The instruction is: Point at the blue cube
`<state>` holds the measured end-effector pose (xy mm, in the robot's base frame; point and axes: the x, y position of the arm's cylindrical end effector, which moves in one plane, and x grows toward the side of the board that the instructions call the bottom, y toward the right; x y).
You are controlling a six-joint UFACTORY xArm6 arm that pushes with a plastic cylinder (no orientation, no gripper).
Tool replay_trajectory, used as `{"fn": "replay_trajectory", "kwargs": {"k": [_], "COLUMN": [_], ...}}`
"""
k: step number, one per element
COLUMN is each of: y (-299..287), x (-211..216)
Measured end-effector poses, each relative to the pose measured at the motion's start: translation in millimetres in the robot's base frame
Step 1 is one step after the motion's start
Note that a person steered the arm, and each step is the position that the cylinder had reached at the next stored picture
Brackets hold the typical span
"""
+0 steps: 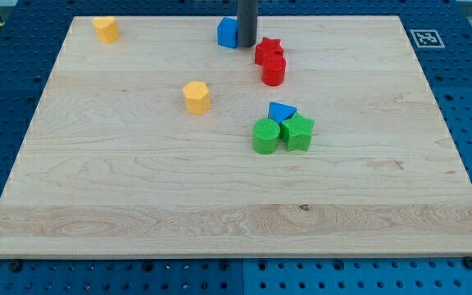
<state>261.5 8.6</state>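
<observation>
1. My tip rests at the view's top centre of the bench, touching or just beside the right side of the blue cube. I carry only a dark rod, so there are no fingers to stand apart or together.
2. Just right of my tip sits a red star-shaped block, with a red cylinder touching it below.
3. Lower down, a yellow hexagonal block stands alone at the view's left of centre.
4. A blue triangular block, a green cylinder and a green star-shaped block cluster together.
5. Another yellow block lies at the top left corner.
</observation>
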Motion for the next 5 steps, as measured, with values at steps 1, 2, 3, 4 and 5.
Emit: {"fn": "replay_trajectory", "kwargs": {"k": [1, 2, 3, 4, 5], "y": [-12, -11, -10, 7, 30], "x": [-2, -2, -2, 0, 29]}}
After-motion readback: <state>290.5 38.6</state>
